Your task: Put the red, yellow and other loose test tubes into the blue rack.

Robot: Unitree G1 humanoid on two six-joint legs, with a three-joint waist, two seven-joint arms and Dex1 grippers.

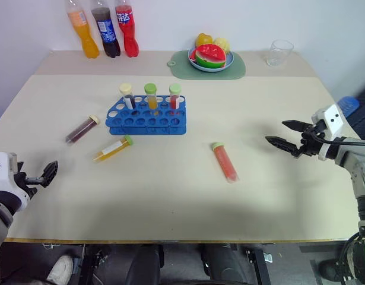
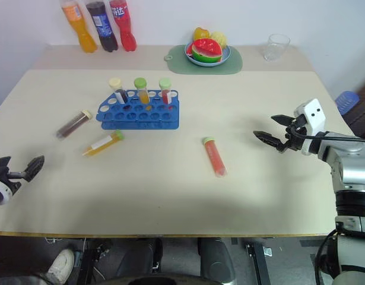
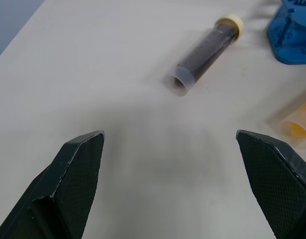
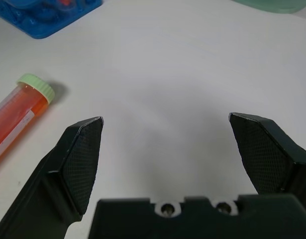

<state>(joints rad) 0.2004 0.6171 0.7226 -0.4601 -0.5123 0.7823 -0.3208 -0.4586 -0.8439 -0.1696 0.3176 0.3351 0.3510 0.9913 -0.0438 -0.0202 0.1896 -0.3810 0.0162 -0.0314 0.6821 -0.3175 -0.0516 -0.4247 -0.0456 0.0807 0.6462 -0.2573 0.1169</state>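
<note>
On the pale worktop (image 1: 170, 196) three loose test tubes (image 1: 225, 162) are lying near the blue rack (image 1: 146, 117), none is yet grasped, and both the left gripper (image 1: 47, 173) and the right gripper (image 1: 286, 135) are held with jaws wide apart and empty, so a tube must be approached next.

Bright, even light falls from overhead on the pale table (image 1: 188, 178), which shows no hard glare. Shadows are soft and short: a faint grey one lies under the red tube (image 1: 225, 162), and a broad dim patch spreads across the table's near edge. In the left wrist view the black fingers (image 3: 78, 169) look slightly soft (close to the lens), and a blurry grey shadow sits between them. The maroon tube (image 3: 205, 55) there stays fairly sharp. The far wall looks washed out.
</note>
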